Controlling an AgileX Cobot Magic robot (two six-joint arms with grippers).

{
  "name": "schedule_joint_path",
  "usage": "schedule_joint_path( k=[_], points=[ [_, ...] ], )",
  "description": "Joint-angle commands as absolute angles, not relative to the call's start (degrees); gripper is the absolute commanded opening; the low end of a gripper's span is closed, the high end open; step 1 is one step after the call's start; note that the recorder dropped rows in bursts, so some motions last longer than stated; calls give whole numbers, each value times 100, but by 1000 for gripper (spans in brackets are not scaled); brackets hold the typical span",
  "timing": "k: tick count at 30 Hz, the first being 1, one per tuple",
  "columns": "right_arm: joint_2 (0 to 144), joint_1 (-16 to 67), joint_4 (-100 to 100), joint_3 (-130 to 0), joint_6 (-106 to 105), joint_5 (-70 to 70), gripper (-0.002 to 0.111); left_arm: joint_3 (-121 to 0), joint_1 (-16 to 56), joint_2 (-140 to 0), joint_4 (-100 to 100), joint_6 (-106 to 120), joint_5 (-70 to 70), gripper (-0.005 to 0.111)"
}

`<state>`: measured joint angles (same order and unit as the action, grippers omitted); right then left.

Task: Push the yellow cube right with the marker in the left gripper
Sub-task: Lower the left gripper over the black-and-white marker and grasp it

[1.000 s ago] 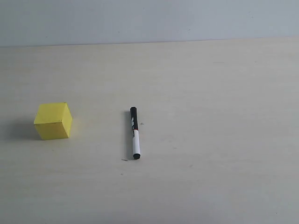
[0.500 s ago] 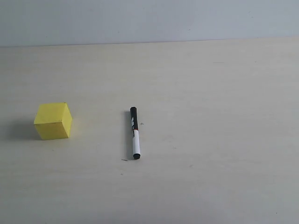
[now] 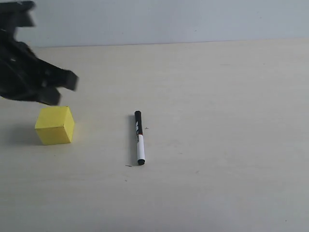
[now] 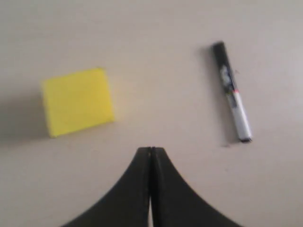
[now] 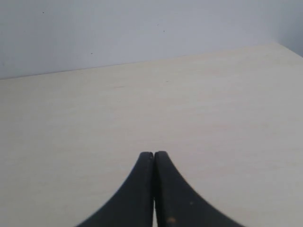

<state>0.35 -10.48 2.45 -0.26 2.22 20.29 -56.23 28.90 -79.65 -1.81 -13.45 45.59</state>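
1. The marker (image 3: 139,138) lay flat on the table (image 3: 217,96) near the middle of the scene. Its black cap pointed to the far side and its black end to the near side.
2. A small red mark showed about halfway along the marker. The marker was free of both grippers.
3. The yellow cube (image 3: 55,125) sat on the table well to the left of the marker, with bare tabletop between the two.
4. The left gripper (image 3: 62,89) hung at the far left of the scene, above and just behind the cube. It was blurred in the exterior view.
5. In the left wrist view its two black fingers (image 4: 137,189) were pressed together with no gap and held nothing. The cube and the marker both lay on the table beyond the tips, apart from them.
6. The right gripper (image 5: 154,155) showed only in its own wrist view. Its fingers were closed against each other and empty, over bare pale tabletop.
7. A plain grey-white wall (image 3: 169,21) rose behind the far edge of the table.
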Motion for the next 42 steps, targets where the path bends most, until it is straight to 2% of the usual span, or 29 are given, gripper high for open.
schedule_joint_path(
  k=[1, 5, 10, 12, 16, 19, 42],
  points=[
    [0, -1069, 266, 0, 221, 2023, 0, -6111, 4195, -8742, 356, -2282, 4800, 0],
    [0, -1069, 266, 0, 221, 2023, 0, -6885, 4778, -9538, 725, -3367, 5325, 0],
    [0, -1069, 276, 0, 221, 2016, 0, -7837, 4973, -10510, 361, -3470, 5778, 1],
    [0, -1069, 276, 0, 221, 2016, 0, -8135, 4973, -10880, 144, -3492, 5874, 8],
    [0, -1069, 276, 0, 221, 2016, 0, -8572, 4973, -11471, 56, -3550, 5987, 29],
    [0, -1069, 276, 0, 221, 2016, 0, -8818, 4973, -11777, 131, -3978, 6037, 37],
    [0, -1069, 276, 0, 221, 2016, 0, -8861, 4853, -12577, 554, -4668, 5815, 38]
  ],
)
